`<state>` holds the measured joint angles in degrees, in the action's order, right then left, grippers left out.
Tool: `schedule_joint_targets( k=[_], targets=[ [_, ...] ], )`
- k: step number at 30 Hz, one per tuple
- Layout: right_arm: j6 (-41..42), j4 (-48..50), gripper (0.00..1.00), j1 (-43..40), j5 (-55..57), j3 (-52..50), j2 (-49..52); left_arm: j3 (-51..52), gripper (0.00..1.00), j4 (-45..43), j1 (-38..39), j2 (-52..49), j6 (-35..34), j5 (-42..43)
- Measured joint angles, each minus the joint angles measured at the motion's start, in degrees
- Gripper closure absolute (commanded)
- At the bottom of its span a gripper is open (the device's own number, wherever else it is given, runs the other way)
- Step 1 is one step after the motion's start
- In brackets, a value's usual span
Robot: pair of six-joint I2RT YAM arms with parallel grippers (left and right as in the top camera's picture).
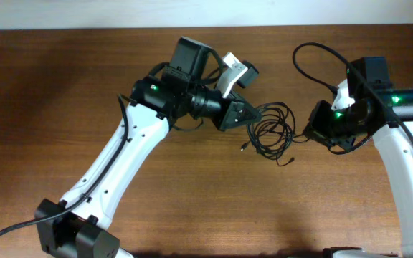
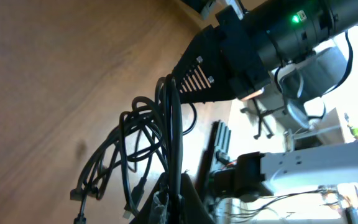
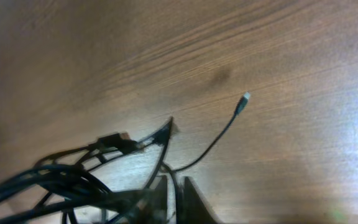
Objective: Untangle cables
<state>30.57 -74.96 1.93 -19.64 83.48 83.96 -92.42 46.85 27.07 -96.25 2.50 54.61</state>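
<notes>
Entry, all three views checked: we find no text, label, brand, number or sign that can be read. Nothing legible shows on the cables (image 1: 272, 130), on the housings of the left arm (image 1: 131, 150) or the right arm (image 1: 407, 172), or on the wooden table (image 1: 49, 86). The only markings we can log are small green indicator lights (image 1: 154, 89) on the arms, and these carry no characters. Any print there may be on the arm parts is too small or too blurred for us to make out.
</notes>
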Motion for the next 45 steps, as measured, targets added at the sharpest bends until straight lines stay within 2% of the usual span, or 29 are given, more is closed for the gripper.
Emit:
schedule_joint_targets(
  k=[2, 3, 11, 14, 17, 19, 25, 36, 40, 45],
  targets=[
    [1.62, 0.02, 0.75, 0.0, -0.09, 0.0, 0.0, 0.0, 0.99, 0.0, -0.39, 0.0, 2.58, 0.24],
    [2.56, 0.0, 0.68, 0.0, -0.17, 0.0, 0.0, 0.0, 1.0, 0.04, -0.5, 0.0, 4.13, 0.33],
    [4.83, -2.01, 0.69, 0.0, -0.42, 0.0, 0.0, 0.0, 1.0, 0.04, -0.52, 0.0, 11.52, 0.09],
    [3.69, -2.49, 0.8, 0.0, -0.42, 0.0, 0.0, 0.0, 1.0, 0.04, -0.52, 0.0, 12.15, -1.66],
    [3.15, -2.69, 0.96, 0.0, -0.42, -0.07, 0.0, 0.0, 1.0, 0.04, -0.52, 0.0, 12.7, -3.17],
    [2.95, -2.64, 0.96, 0.0, -0.48, -0.46, 0.0, 0.0, 1.0, 0.04, -0.52, 0.0, 12.79, -3.65],
    [2.6, -2.62, 0.96, 0.0, -0.48, -3.93, 0.0, 0.0, 1.0, 0.02, -0.52, 0.0, 13.27, -4.07],
    [2.6, -0.85, 0.96, 2.25, -8.61, -4.28, 0.0, 0.0, 1.0, -0.28, -0.52, 0.0, 20.52, -2.49],
    [2.49, -0.63, 0.89, 3.63, -8.96, -4.28, 0.0, 0.0, 1.0, -0.87, -0.52, 0.0, 21.42, -2.25],
    [2.43, 0.0, 0.88, 3.65, -8.98, -4.28, 0.0, 0.0, 1.0, -0.9, -0.52, 0.0, 21.92, -2.08]
  ],
)
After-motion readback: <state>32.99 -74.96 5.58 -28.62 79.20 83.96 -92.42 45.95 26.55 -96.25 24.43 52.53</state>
